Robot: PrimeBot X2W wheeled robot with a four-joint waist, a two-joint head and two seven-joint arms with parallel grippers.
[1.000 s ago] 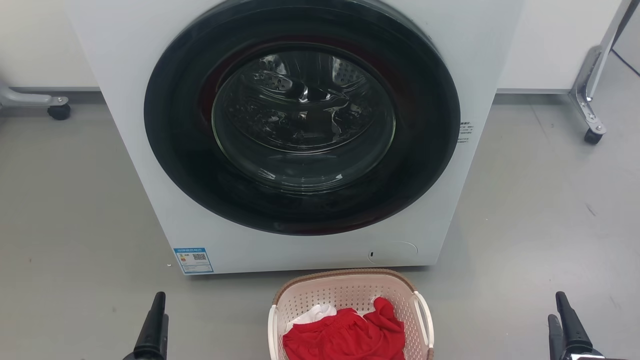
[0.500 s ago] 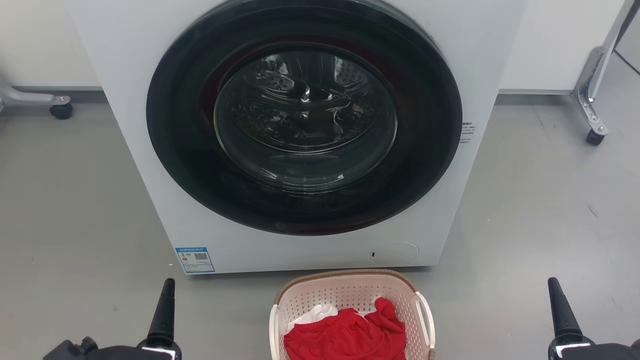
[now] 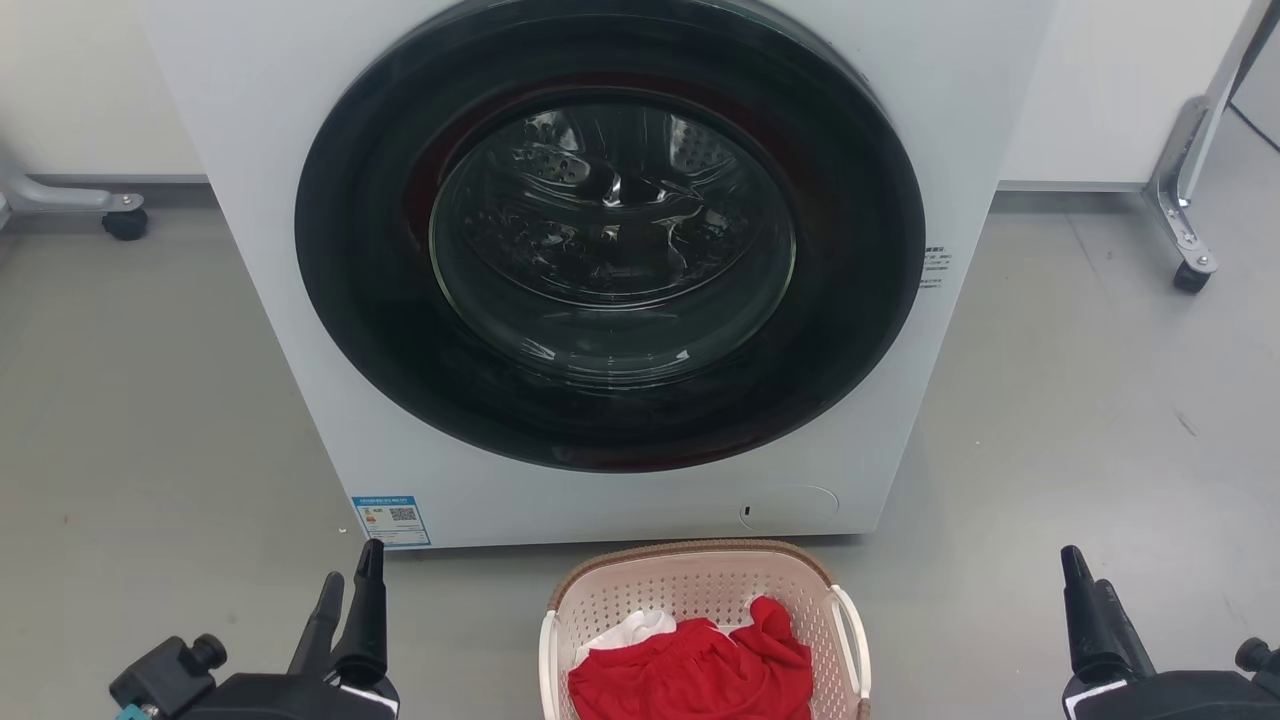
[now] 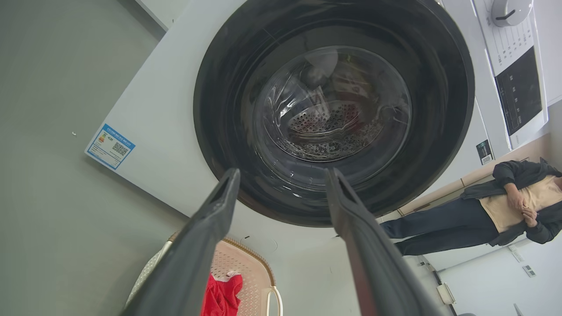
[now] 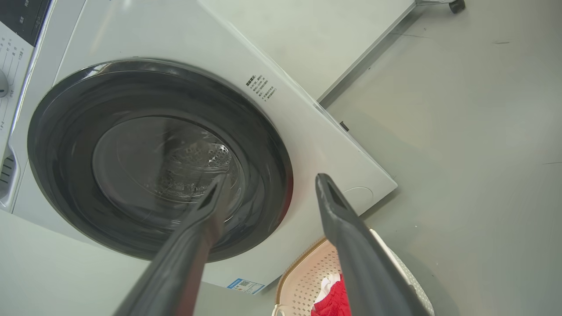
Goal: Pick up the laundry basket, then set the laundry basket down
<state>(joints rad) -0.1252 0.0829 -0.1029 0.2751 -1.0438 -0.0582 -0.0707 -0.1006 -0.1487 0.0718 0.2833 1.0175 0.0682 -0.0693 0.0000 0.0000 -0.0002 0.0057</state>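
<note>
Grey floor point(image 3: 150, 420) of a laundry rm., pale wall point(image 3: 1100, 80) behind. The laundry basket point(image 3: 690, 590) sits on that floor at 6 o'clock in the head view, its near part cut off by the bottom edge, w/ a red garment point(image 3: 690, 670) and a bit of white cloth point(image 3: 625, 630) heaped inside. White loop handles sit at its 9 and 3 o'clock sides; the 3 o'clock handle point(image 3: 850, 625) is the clearer one. At the basket's 12 o'clock, just beside its brown rim point(image 3: 690, 548), stands the washer point(image 3: 600, 510), dark round door point(image 3: 610, 250) shut. A wheeled metal frame point(image 3: 1185, 200) stands at approx. 2 o'clock, well apart. In the left wrist view a person point(image 4: 483, 215) stands past the washer.

Risks, as a judgement: the pickup is not yet begun, so all depends on both claws meeting the handles evenly. If one side grips first or higher, the basket prob. tips and the loose clothes slide out. The handles are thin loops, so a finger could slip past one, catch the perforated side instead, or shove the light basket into the washer. A lift that drifts fwd. could knock the rim on the washer front.

Pose: left claw point(image 3: 350, 565) is at the basket's 9 o'clock and right claw point(image 3: 1085, 570) at its 3 o'clock, both well apart from it, fingers pointing approx. to 12 o'clock at the washer. Both are released: each wrist view shows the two fingers spread w/ nothing between them.
</note>
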